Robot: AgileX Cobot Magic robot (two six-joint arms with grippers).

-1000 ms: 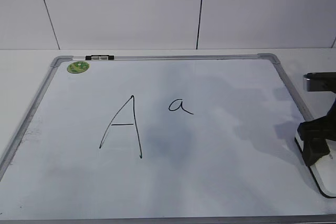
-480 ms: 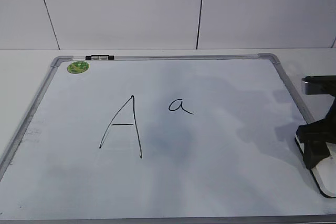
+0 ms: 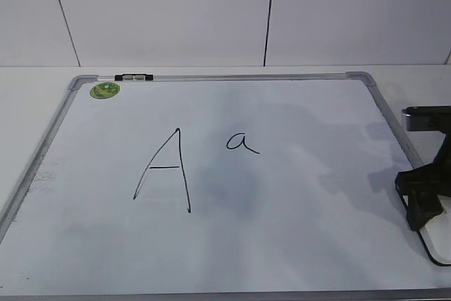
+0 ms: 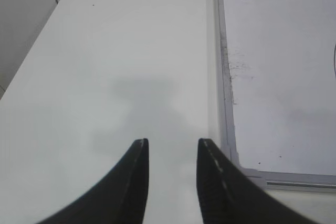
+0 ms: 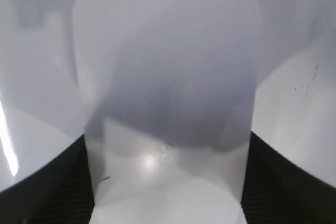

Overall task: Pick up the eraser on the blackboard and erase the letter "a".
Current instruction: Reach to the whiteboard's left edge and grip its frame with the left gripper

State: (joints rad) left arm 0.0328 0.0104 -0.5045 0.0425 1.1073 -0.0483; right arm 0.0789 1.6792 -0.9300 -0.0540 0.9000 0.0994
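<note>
The blackboard (image 3: 296, 230) lies flat, with a large "A" and the small letter "a" (image 3: 242, 144) to its right, near the middle. The white eraser (image 3: 438, 243) lies at the board's right edge, mostly hidden under my right gripper (image 3: 421, 206). In the right wrist view the eraser (image 5: 167, 77) fills the space between the two dark fingers (image 5: 167, 182), which press on its sides. My left gripper (image 4: 171, 148) is open and empty over bare table, left of the board's frame (image 4: 224, 103).
A small black-and-white marker (image 3: 134, 77) rests on the board's top frame beside a round green sticker (image 3: 104, 90). A white wall stands behind the table. The board's right frame (image 3: 386, 121) runs just left of my right arm.
My right gripper has sunk lower over the eraser and covers more of it. The left arm and the writing have not changed.
</note>
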